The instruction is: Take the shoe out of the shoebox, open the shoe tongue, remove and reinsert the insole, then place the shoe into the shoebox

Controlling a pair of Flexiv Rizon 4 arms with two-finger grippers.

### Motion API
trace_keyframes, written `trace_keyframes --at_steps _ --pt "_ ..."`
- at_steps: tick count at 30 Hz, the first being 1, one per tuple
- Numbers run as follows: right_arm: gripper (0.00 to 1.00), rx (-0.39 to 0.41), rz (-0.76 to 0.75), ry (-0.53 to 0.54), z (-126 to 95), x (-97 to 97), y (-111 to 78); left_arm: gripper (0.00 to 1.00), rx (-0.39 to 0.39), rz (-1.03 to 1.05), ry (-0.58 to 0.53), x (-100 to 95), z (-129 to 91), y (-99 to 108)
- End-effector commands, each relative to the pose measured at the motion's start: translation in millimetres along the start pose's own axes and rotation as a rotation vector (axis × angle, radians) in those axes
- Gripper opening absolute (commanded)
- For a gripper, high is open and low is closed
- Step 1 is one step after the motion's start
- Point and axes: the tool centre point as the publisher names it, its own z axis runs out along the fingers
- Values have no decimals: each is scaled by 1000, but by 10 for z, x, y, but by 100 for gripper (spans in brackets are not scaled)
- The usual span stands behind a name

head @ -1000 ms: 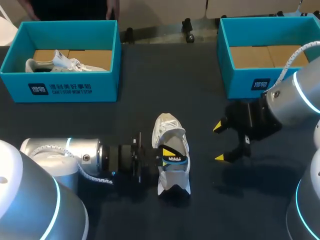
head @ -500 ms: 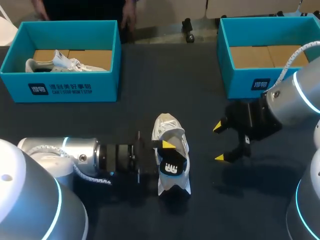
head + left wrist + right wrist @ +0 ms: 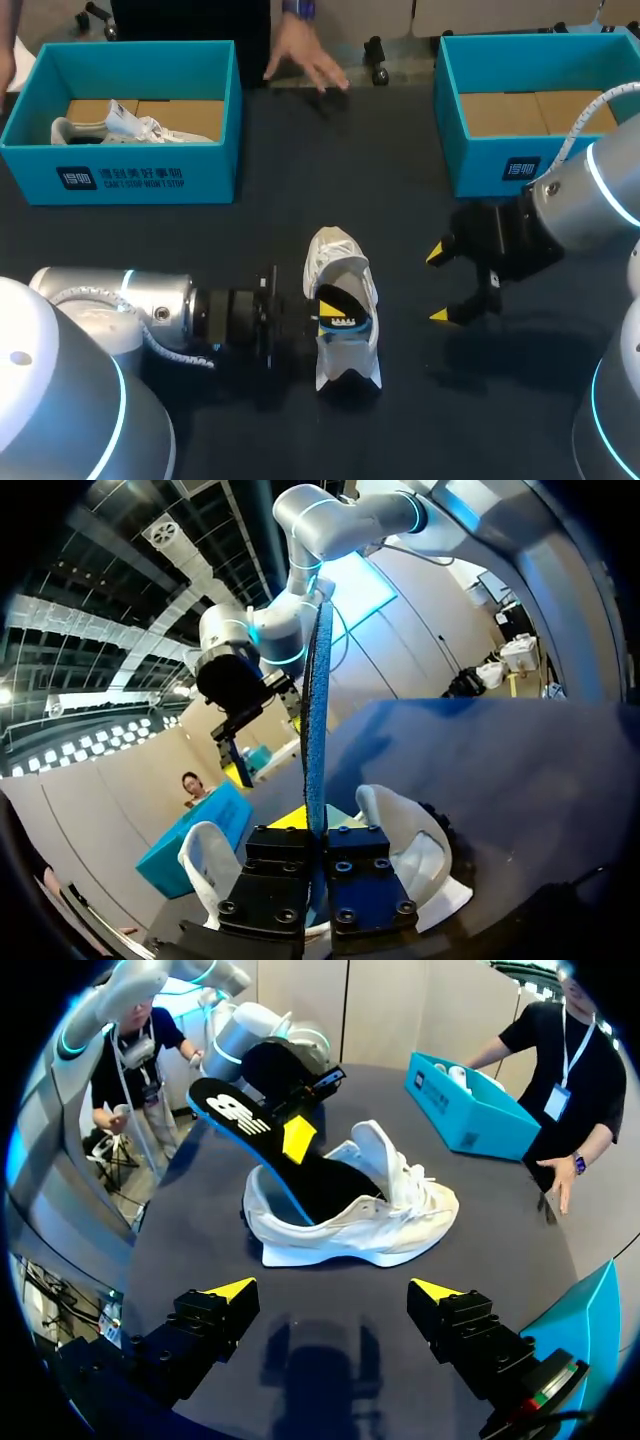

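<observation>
Insole [image 3: 345, 322] has tipped back onto its edge since half a sec ago, when its printed face showed; L gripper [image 3: 330, 308], fingers pinching the raised end, has drawn back slightly. Insole's lower end sits inside the white shoe [image 3: 340, 290], which lies mid-table, well apart from left shoebox [image 3: 140, 180] and right shoebox [image 3: 500, 170]. Prob. the reinsert step, insole not yet seated. R gripper [image 3: 438, 284] hovers beside shoe, fingers spread, empty. Person's hand [image 3: 310, 60] now reaches over table's far edge btwn boxes.
</observation>
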Motion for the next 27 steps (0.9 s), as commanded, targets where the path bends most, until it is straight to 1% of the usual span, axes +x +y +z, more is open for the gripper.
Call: trace_keyframes --at_steps 1,10,12,14,15,16,17,18,19,20,22,23,24,26,27 --pt "100 -1 -1 -3 5 14 -5 0 -3 12 3 -39 72 83" --pt "100 -1 -1 -3 5 14 -5 0 -29 37 -1 -110 129 242" --pt "100 -1 -1 -3 5 14 -5 0 -34 39 -3 -124 128 247" --pt "100 -1 -1 -3 5 14 -5 0 -33 40 -3 -143 120 210" --pt "100 -1 -1 -3 5 14 -5 9 -31 38 -4 -149 115 185" --pt "100 -1 -1 -3 5 14 -5 26 -26 36 -6 -154 107 160" --pt "100 -1 -1 -3 5 14 -5 38 -21 35 -7 -155 98 130" --pt "100 -1 -1 -3 5 14 -5 44 -15 37 -7 -154 89 97" --pt "100 -1 -1 -3 5 14 -5 47 -7 37 -7 -153 78 65" --pt "100 -1 -1 -3 5 14 -5 48 -4 37 -6 -149 69 41" --pt "100 -1 -1 -3 5 14 -5 45 3 39 -2 -139 55 -2" --pt "100 -1 -1 -3 5 14 -5 42 8 40 0 -131 49 -20" --pt "100 -1 -1 -3 5 14 -5 35 9 39 1 -123 46 -34" --pt "100 -1 -1 -3 5 14 -5 31 15 42 8 -112 42 -52" --pt "100 -1 -1 -3 5 14 -5 26 15 41 14 -102 43 -54"
